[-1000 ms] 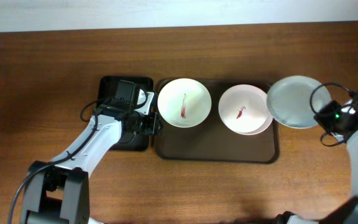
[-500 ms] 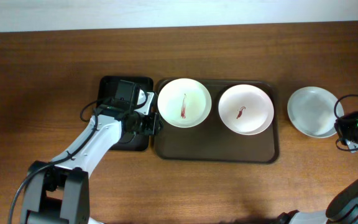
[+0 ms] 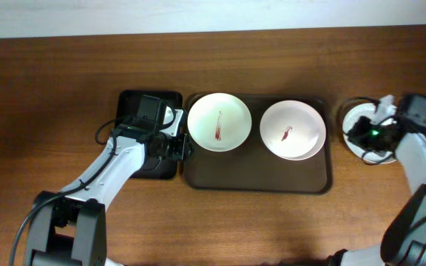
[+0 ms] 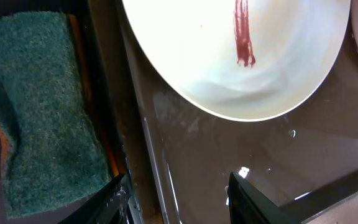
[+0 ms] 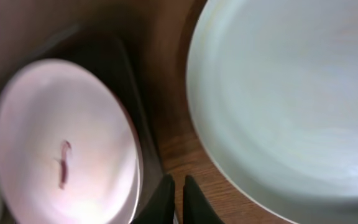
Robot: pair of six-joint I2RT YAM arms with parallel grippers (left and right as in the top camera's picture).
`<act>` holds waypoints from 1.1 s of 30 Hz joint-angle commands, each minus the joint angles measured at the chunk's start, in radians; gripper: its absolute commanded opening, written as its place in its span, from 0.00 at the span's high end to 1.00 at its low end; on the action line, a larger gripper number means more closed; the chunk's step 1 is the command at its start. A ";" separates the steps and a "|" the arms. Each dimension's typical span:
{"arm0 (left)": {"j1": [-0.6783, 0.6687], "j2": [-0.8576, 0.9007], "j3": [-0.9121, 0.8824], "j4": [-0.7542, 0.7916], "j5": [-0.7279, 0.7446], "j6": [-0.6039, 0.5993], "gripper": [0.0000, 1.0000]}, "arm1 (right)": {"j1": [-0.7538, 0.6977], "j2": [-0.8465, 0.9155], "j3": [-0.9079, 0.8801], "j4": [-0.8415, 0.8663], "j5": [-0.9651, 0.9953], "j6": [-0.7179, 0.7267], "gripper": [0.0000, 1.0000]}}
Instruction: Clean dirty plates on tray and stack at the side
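Two white dirty plates lie on the dark-brown tray [image 3: 257,174], each with a red smear: the left one [image 3: 219,122] [image 4: 229,56] and the right one [image 3: 293,129] [image 5: 61,143]. A pale mint plate [image 3: 359,114] [image 5: 291,93] rests on the table right of the tray, with no smear showing and partly hidden by my right arm. My right gripper [image 3: 350,137] [image 5: 178,200] is shut on nothing, low over the wood between the tray and the mint plate. My left gripper [image 3: 180,145] [image 4: 179,205] is open, its jaws on either side of the tray's left rim.
A smaller black tray [image 3: 150,100] left of the brown one holds a green sponge [image 4: 42,106]. My left arm reaches across it. Bare wooden table lies in front of and behind the trays.
The mint plate went from overlapping the right white plate, in my right gripper, to lying on the table right of the tray. That gripper let go, shut and swung back toward the tray. Left arm still.
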 commanded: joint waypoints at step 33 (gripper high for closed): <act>0.001 -0.012 -0.008 -0.002 -0.004 0.002 0.49 | 0.103 0.116 -0.008 -0.037 0.139 -0.018 0.96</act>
